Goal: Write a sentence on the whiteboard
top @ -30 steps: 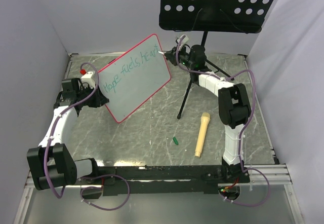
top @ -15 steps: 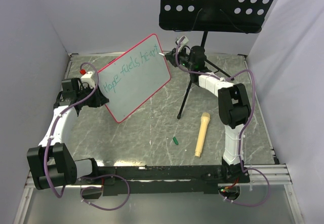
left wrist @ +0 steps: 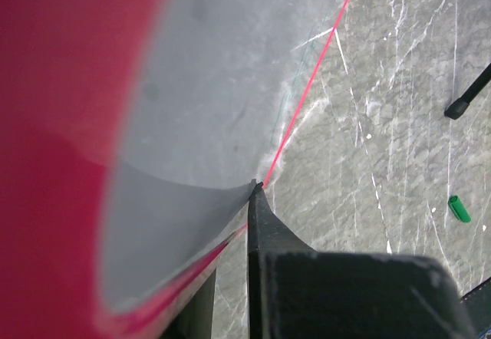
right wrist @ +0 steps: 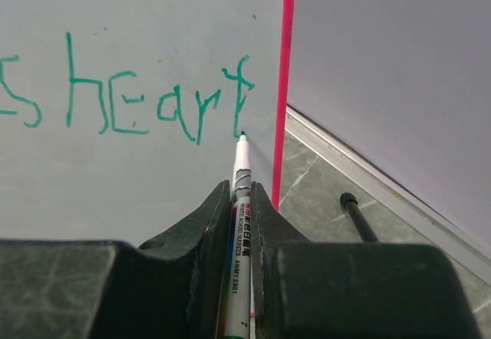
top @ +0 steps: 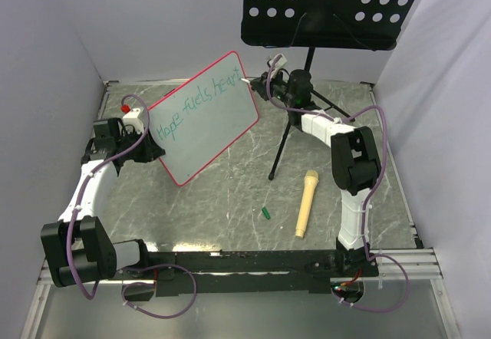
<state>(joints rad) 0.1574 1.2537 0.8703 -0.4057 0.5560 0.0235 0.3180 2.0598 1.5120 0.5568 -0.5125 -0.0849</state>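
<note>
Hardly anything is moving over the last second: my right tool (top: pixel 270 78) is nudging slightly at the board's (top: pixel 207 124) top corner and the board is staying put. The right tool is clamping the marker (right wrist: pixel 241 172), tip at the foot of the "t". My left tool (top: pixel 147 149) is gripping the board's edge, tilting it above the bench (top: pixel 230 193). The sentence (top: pixel 196 103) is reading "Hope fuels heart". I reckon the final "s" is pending, with little room before the frame.
</note>
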